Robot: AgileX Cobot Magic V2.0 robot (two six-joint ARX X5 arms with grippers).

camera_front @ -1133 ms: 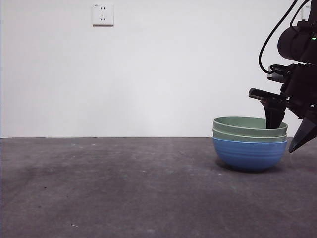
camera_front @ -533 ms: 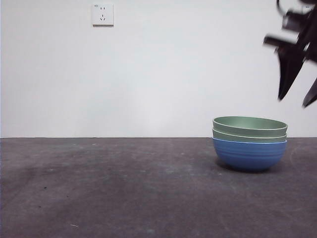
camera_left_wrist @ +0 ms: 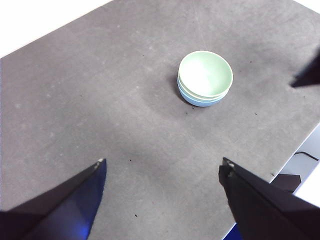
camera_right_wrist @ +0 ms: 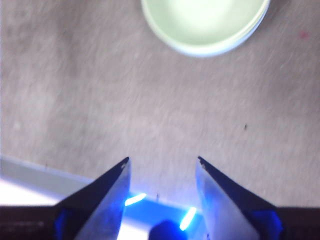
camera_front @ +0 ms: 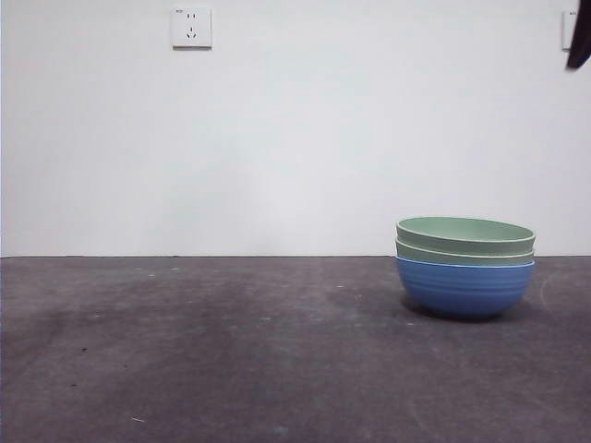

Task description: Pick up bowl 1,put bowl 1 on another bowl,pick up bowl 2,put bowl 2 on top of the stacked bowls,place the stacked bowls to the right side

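three bowls sit nested as the stacked bowls [camera_front: 465,266] on the right side of the table [camera_front: 231,351], well toward its right edge; another bowl [camera_front: 464,288], the blue ribbed one, is at the bottom with two pale green bowls inside it, the top one's rim level and upright; nothing touches the stack; the right gripper [camera_right_wrist: 161,162] hangs above the table near the stack with its jaws parted and empty, showing in the front view only as a dark tip at the top right corner; the left gripper [camera_left_wrist: 162,162] waits high and well apart, jaws spread wide, holding nothing; judging by how things lie, every step looks done, the placing to the right included; the next move calls only for the arms to stay off the stack.
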